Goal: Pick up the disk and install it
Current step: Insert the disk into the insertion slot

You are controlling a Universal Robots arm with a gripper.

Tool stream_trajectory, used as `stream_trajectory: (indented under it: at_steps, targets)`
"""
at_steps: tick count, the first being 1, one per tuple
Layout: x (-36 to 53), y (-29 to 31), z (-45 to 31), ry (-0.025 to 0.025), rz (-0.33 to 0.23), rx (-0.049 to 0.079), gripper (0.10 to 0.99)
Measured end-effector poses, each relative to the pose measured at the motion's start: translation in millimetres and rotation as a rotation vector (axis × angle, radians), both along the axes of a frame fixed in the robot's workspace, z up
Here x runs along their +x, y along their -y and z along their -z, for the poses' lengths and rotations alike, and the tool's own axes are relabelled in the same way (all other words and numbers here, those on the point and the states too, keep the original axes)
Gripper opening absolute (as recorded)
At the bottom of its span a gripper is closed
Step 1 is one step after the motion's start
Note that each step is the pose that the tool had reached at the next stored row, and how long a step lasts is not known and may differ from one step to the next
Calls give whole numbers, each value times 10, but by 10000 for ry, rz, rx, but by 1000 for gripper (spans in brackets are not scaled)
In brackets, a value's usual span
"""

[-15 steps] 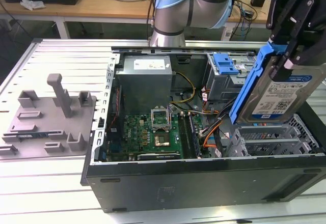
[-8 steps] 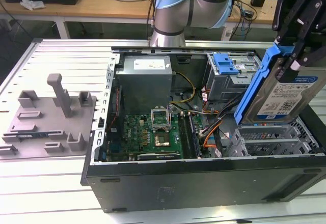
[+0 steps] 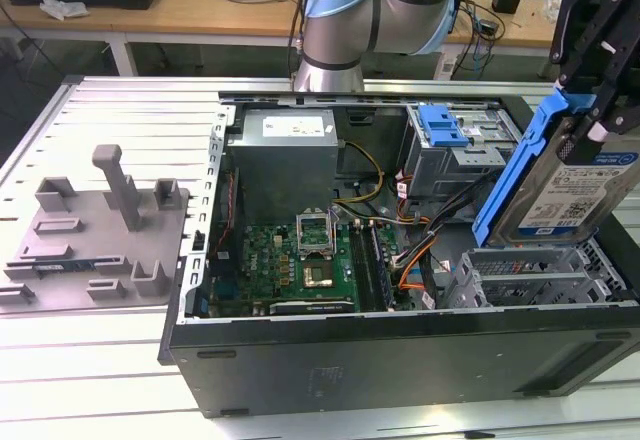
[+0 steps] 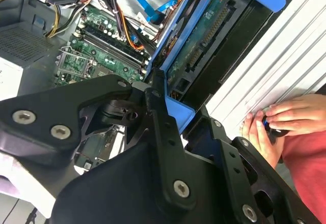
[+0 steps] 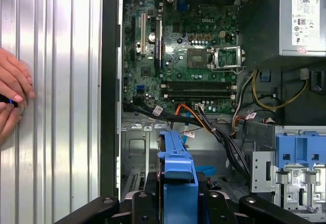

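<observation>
Your tabletop (image 3: 120, 110) is a ribbed metal surface. On it lies an open computer case (image 3: 400, 360), its motherboard (image 3: 300, 260) exposed. On the exterior view's left, just beside the case, sits a grey fixture plate (image 3: 100, 230) with upright posts.

Labels noted: the power supply (image 3: 285, 150) inside the case bears a white printed sticker. The disk (image 3: 565, 185) carries a white-and-blue label with bar codes on its silver face.

You have the disk off the tabletop, at the exterior view's right. It is tilted, with its blue carrier frame along one long edge, and it hangs above the metal drive cage (image 3: 530, 275) without resting in it. A separate blue clip (image 3: 445, 125) sits on the bay farther back in the case.

Your gripper (image 3: 592, 100) is pinching the disk's raised end, black fingers pressed against both sides.

In the second wrist view, a person's hand (image 4: 277, 122) rests on the tabletop outside the case, holding a small dark object.
</observation>
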State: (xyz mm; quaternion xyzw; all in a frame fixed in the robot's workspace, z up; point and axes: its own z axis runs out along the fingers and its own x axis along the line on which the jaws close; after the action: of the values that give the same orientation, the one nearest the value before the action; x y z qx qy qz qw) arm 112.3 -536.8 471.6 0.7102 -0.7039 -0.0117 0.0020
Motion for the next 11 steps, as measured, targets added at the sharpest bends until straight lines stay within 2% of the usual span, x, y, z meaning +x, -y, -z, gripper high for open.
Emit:
stream_trajectory:
  at_steps: [11]
  targets:
    - [10,30,14,-4,-21,3,369]
